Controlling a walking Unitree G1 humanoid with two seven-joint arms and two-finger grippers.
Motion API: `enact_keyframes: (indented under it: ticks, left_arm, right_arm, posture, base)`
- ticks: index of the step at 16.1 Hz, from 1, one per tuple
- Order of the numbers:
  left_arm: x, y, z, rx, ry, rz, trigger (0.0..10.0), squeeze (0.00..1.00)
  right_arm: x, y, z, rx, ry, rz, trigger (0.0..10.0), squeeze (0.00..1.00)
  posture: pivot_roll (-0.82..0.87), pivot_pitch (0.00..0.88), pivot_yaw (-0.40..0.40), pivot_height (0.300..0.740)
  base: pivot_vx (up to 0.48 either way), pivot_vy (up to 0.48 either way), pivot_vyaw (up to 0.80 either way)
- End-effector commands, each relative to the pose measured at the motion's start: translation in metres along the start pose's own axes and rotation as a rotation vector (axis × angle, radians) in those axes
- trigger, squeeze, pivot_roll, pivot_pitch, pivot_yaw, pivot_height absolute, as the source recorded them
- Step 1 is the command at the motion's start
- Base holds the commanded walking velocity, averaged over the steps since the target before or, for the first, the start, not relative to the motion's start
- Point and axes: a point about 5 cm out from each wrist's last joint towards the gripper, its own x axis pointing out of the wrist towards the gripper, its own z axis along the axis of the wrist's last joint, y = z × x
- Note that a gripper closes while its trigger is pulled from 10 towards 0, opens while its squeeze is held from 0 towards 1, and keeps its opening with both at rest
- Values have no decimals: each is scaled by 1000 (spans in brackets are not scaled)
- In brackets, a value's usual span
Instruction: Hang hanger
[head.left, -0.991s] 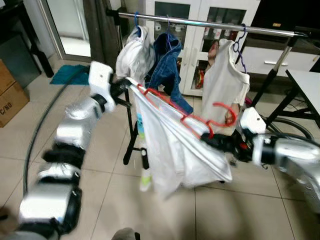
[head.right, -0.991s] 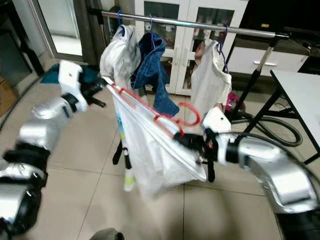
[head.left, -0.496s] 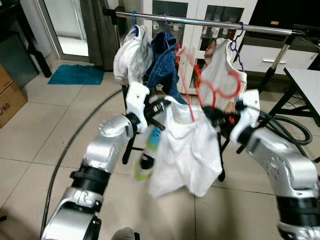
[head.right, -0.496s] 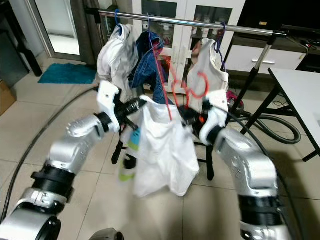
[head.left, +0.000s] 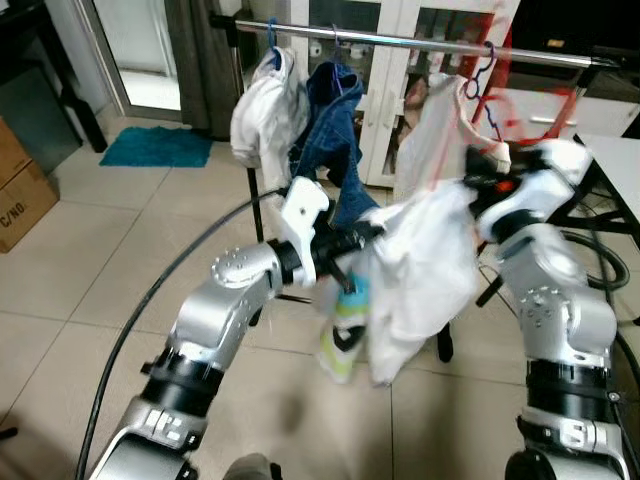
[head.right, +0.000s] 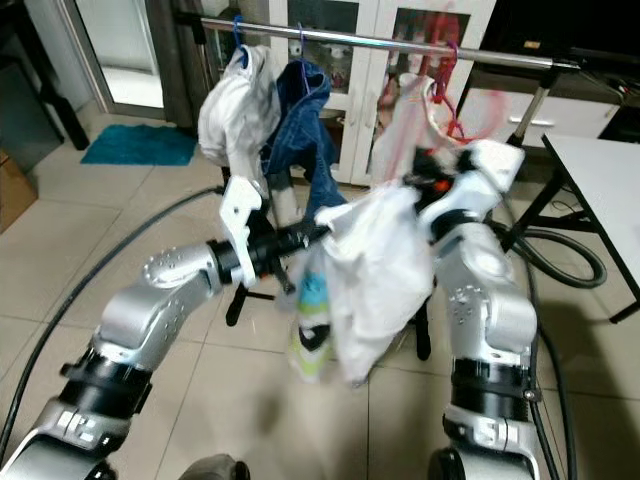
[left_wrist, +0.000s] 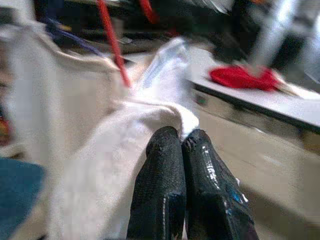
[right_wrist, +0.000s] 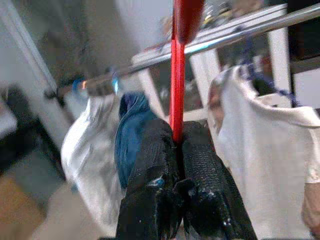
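Below a metal clothes rail (head.left: 440, 42), the right gripper (right_wrist: 176, 145) clamps the red hanger (right_wrist: 175, 95) near the rail while the left gripper (left_wrist: 182, 145) pinches the white shirt (head.left: 425, 260); the shirt's drag could tip the hook off target.

crowded rail (head.left: 420, 42), hung clothes (head.left: 330, 120)

I'm seeing the red hanger (right_wrist: 176, 85) standing upright, its stem pinched in the right gripper (right_wrist: 175, 142) | white garment (head.left: 425, 265) drooping bunched off it, one edge pinched by the left gripper (left_wrist: 181, 142) | hanger top blurring near the metal rail (head.left: 420, 42)
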Motion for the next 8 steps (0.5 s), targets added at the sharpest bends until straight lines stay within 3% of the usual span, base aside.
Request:
enact_keyframes:
  ticks: [1,2,4,5,6,7,8]
  left_arm:
    - [0,-11,-1,-9,15,-86,0,0]
    - [-1,-14,0,-19,4,-113,0,0]
    - [-3,-25,28,-146,-214,-199,0,0]
    - [-5,-23,46,-224,-354,-201,0,0]
    - [-8,-18,61,-279,-457,-190,0,0]
    - [-10,-13,60,-266,-437,-160,0,0]
    - [-11,-6,47,-196,-305,-95,0,0]
  right_arm:
    - [3,-1,20,75,-107,1,0,0]
    - [3,-1,22,105,-126,7,0,0]
    - [5,7,31,343,-188,90,0,0]
    - [5,9,32,384,-196,103,0,0]
    - [5,10,30,344,-180,104,0,0]
    - [5,10,27,296,-165,96,0,0]
    - [4,10,24,214,-144,82,0,0]
  posture:
    - [-14,0,3,740]
    - [-14,0,3,740]
    - [-15,0,-1,740]
    - [-15,0,-2,740]
    - [-13,0,-5,740]
    - [-13,0,-5,740]
    - [-13,0,-5,740]
  base:
    - [0,0,0]
    - [0,0,0]
    - [0,0,0]
    - [0,0,0]
    - [0,0,0]
    - [0,0,0]
    - [0,0,0]
